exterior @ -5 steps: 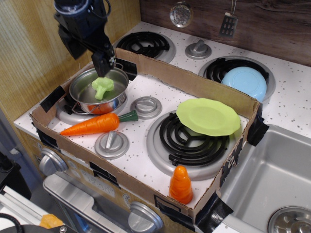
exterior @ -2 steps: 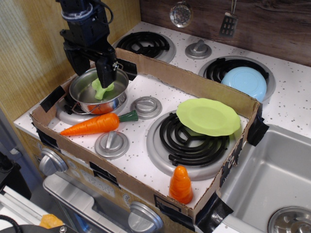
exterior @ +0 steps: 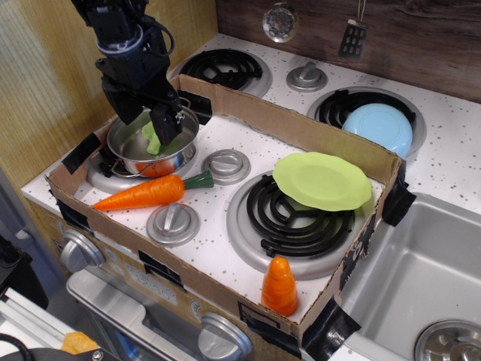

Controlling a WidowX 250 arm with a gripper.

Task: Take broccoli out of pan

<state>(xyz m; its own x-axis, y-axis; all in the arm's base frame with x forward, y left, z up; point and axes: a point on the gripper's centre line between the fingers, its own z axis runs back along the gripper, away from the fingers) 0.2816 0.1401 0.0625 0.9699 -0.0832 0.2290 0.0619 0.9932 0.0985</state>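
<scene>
Broccoli (exterior: 152,139) lies in the pan (exterior: 154,154), axis unclear behind jaws still open over it.

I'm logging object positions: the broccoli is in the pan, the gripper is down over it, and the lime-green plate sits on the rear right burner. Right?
Not quite. In observation.image the lime-green plate rests on the front right burner; the rear one holds a blue plate.

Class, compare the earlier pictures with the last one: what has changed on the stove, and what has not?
The gripper came down into the pan, its fingers now around the broccoli, which it mostly hides. It is not gripping yet. Carrot, green plate and pan stayed put.
</scene>
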